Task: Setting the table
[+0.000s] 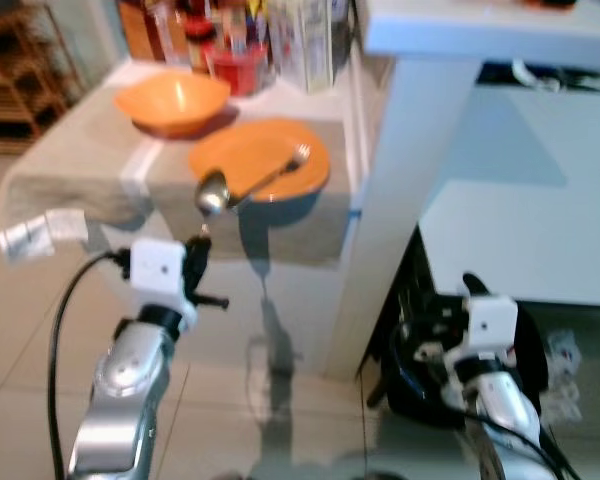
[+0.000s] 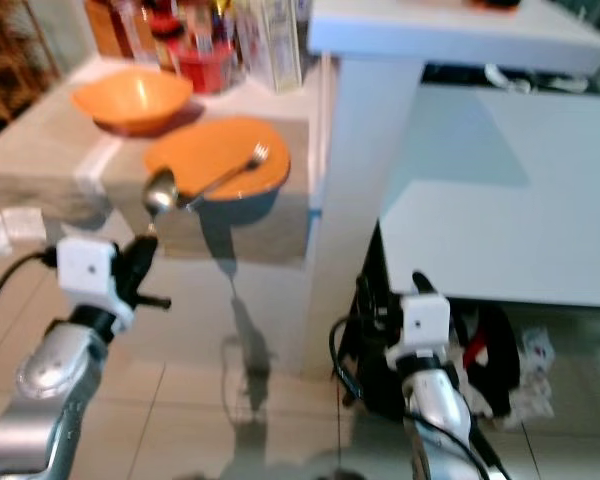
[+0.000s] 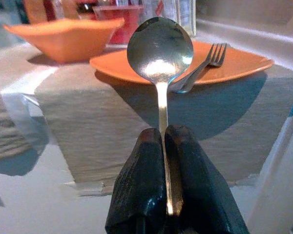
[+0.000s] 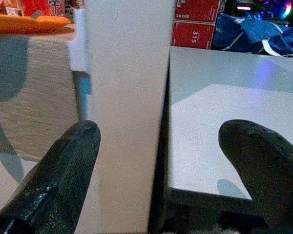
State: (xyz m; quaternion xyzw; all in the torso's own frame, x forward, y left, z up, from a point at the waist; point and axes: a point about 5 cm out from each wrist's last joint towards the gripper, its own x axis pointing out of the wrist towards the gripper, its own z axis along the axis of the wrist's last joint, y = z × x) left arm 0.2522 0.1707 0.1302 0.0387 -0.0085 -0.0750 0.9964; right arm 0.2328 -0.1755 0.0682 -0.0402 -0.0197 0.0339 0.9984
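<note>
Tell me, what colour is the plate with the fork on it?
Orange. The plate shows best in the left wrist view.

Steel spoon (image 3: 159, 53) stands upright, handle pinched — just before the orange plate (image 1: 265, 158), where a fork (image 1: 280, 170) lies; orange bowl (image 1: 172, 100) behind.

Counter (image 1: 100, 170) under a beige cloth carries an orange bowl (image 1: 172, 101), an orange plate (image 1: 260, 158) and jars (image 1: 230, 40) behind.
</note>
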